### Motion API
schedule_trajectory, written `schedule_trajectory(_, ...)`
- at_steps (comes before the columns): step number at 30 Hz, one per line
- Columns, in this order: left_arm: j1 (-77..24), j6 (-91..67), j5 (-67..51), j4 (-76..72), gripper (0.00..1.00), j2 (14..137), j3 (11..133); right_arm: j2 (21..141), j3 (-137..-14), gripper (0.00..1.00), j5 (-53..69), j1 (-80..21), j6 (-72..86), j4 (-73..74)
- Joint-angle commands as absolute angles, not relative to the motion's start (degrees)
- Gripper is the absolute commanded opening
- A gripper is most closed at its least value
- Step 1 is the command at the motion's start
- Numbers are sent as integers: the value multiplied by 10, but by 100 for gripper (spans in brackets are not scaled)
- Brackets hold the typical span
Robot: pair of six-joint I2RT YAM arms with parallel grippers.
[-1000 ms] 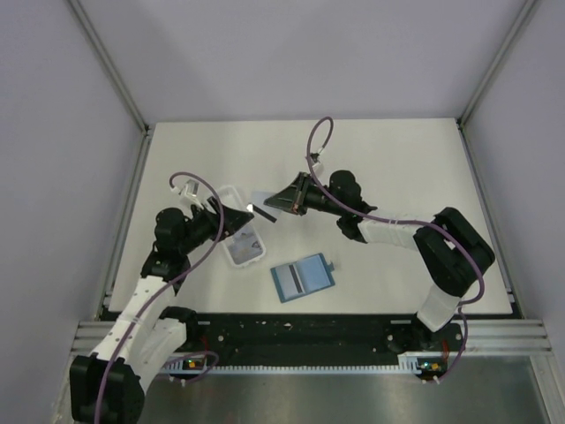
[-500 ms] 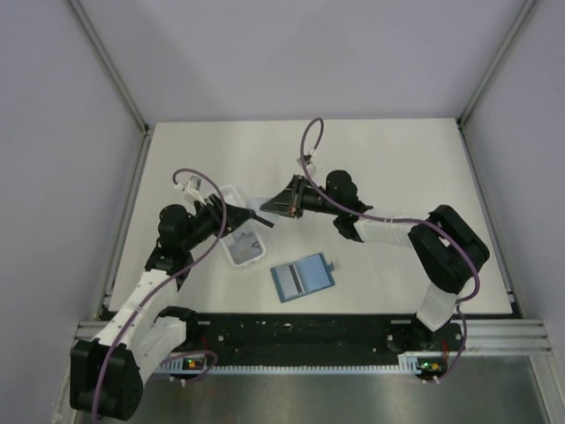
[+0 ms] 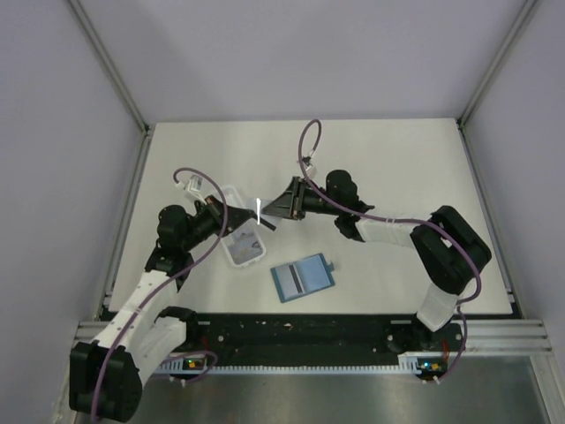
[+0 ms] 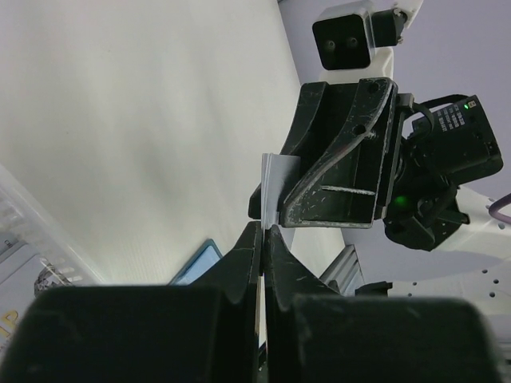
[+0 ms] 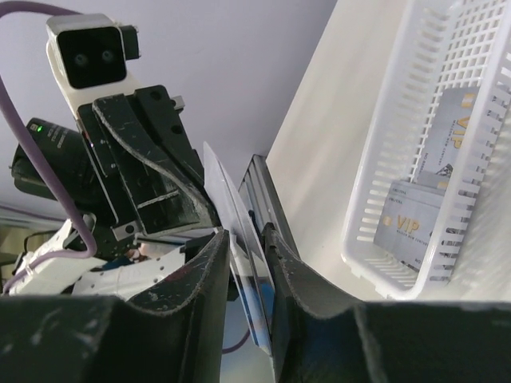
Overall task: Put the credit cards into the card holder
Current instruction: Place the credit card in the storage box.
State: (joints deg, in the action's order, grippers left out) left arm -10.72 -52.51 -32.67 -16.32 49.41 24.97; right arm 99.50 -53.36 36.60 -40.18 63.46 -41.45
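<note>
The bench [image 3: 397,159] carries a white basket [image 3: 243,249] on its left side. Just to the right of the basket and nearer the arm bases lies the card holder [image 3: 302,278], opened flat with its pale blue inside up. Two more cards [image 5: 411,227] lie in the basket.

Both arms reach inward and meet nose to nose in the air above the basket's far right corner, with one credit card [image 3: 256,208] held roughly flat between them. The left pincer [image 4: 263,229] is clamped tight on the card's edge. The right pincer [image 5: 243,235] has its jaws a little apart with the card between them, and a gap shows beside the card, so I judge the right is letting go rather than gripping.

From the left pincer, the card holder lies down on the bench, toward the arm bases and somewhat to the right. The card is roughly flat, like the holder's pocket, so I reckon it need not be tipped over before it can slide in.
</note>
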Motion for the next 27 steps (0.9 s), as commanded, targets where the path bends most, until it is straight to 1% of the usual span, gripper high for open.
schedule_trajectory(1,-108,-500,-334,-173,0,489,260,933,-536,25,402,-396,601,-435)
schedule_trajectory(17,-108,-484,-364,-174,0,490,267,875,-495,25,409,-369,571,-404)
schedule_trajectory(20,-108,-482,-364,-170,0,489,268,870,-491,23,406,-367,563,-395)
schedule_trajectory(25,-108,-477,-363,-164,0,490,271,863,-487,14,399,-365,554,-381)
schedule_trajectory(27,-108,-475,-364,-163,0,490,272,865,-487,13,399,-364,553,-380)
